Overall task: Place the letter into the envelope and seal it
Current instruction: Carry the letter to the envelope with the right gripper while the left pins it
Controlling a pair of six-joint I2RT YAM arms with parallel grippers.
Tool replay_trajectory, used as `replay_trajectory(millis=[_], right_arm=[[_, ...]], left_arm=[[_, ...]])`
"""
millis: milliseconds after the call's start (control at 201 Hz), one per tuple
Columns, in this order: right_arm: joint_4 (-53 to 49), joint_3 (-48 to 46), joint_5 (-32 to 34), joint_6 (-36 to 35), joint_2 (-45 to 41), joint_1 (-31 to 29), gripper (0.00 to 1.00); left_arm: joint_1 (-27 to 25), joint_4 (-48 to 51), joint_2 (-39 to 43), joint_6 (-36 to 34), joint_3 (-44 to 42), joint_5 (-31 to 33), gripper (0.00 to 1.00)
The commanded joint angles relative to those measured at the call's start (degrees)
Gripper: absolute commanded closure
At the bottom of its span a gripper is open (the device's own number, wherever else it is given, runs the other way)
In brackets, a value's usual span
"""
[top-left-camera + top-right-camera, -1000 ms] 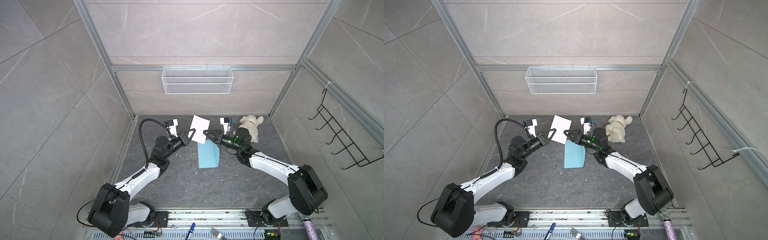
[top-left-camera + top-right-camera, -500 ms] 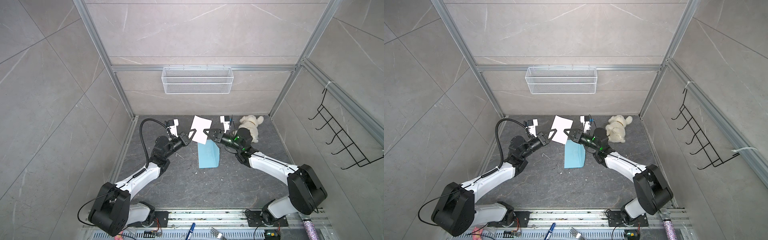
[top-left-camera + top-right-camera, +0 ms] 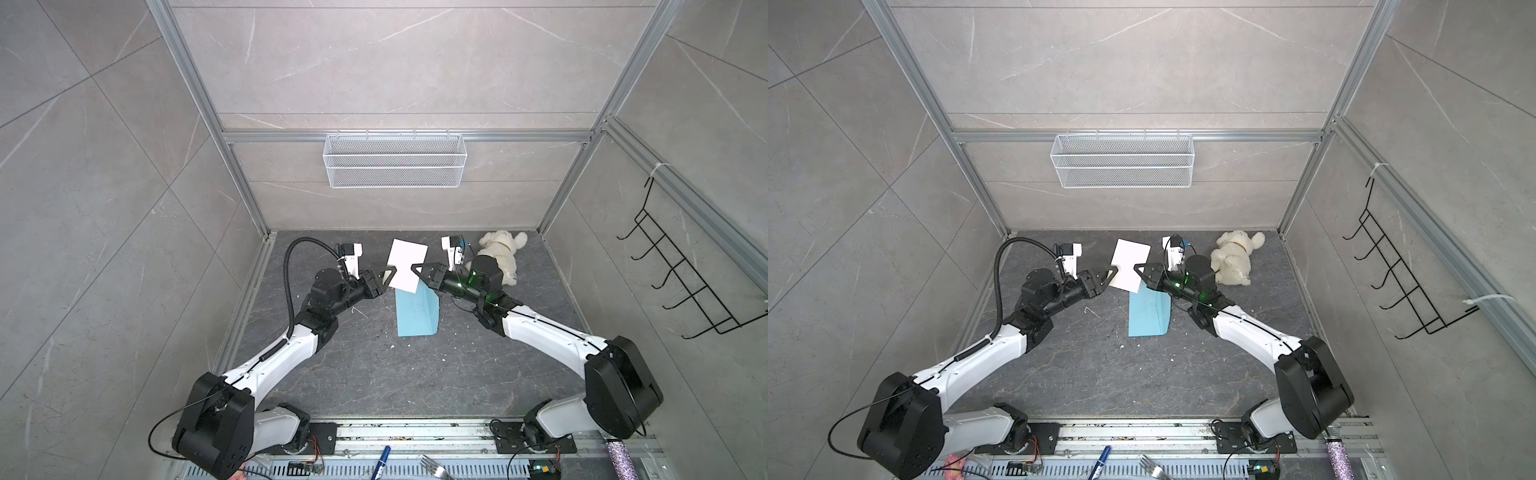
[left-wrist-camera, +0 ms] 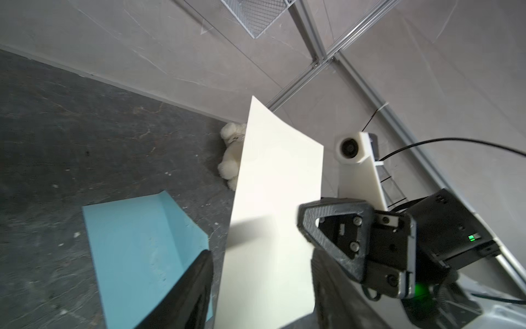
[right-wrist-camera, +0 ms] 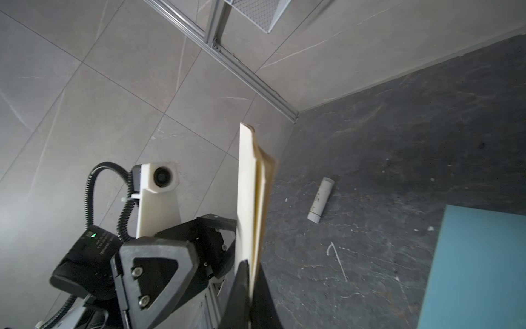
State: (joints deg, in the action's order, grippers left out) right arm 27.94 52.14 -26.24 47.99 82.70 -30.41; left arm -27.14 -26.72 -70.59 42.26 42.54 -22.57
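The letter [image 3: 407, 266] is a folded cream sheet held upright in the air above the far end of the envelope [image 3: 417, 313], and shows in both top views [image 3: 1129, 266]. The light blue envelope lies flat on the dark floor. My right gripper [image 3: 415, 269] is shut on the letter's right edge; in the right wrist view its jaws pinch the folded layers [image 5: 250, 273]. My left gripper [image 3: 388, 276] is at the letter's left edge. In the left wrist view its jaws [image 4: 260, 273] stand open, apart from the sheet [image 4: 276, 199] on both sides.
A white plush toy [image 3: 498, 257] lies behind my right wrist near the back wall. A small white tube [image 5: 320, 199] lies on the floor left of the envelope [image 5: 478, 270]. A wire basket [image 3: 395, 160] hangs on the back wall, a black hook rack [image 3: 681, 282] on the right wall.
My right gripper has closed on the letter's right edge. My left gripper, which was shut on the letter's left edge, has opened. The letter stays in about the same place.
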Motion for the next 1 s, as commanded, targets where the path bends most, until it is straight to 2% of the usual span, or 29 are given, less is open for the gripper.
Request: replay_trajectory(millis=[0,110,269,538,697,991], right_arm=[[-12.03,1.49,7.72,-8.49,-3.05,0.13,1.0],[-18.01,2.03,12.33,-11.93,-3.4,1.04,1.0],[-22.02,2.85,15.19,-15.31,-2.42,2.69,1.0],[-24.44,2.7,18.99,-18.14,0.71,5.88,1.0],[-24.69,3.45,21.26,-19.09,3.45,6.37,1.0],[-24.98,5.41,24.1,-20.54,8.65,6.87,1.0]], left_arm=[[-0.46,9.19,3.23,-9.93,2.89,3.01,0.35],[-1.44,13.77,3.56,-13.85,2.9,5.37,0.32],[-4.46,17.63,1.52,-19.26,3.43,6.26,0.27],[-8.55,20.35,-6.02,-22.36,5.3,6.06,0.3],[-10.26,21.07,-11.12,-22.66,6.35,5.57,0.4],[-11.94,22.75,-19.48,-23.1,9.19,3.21,0.75]])
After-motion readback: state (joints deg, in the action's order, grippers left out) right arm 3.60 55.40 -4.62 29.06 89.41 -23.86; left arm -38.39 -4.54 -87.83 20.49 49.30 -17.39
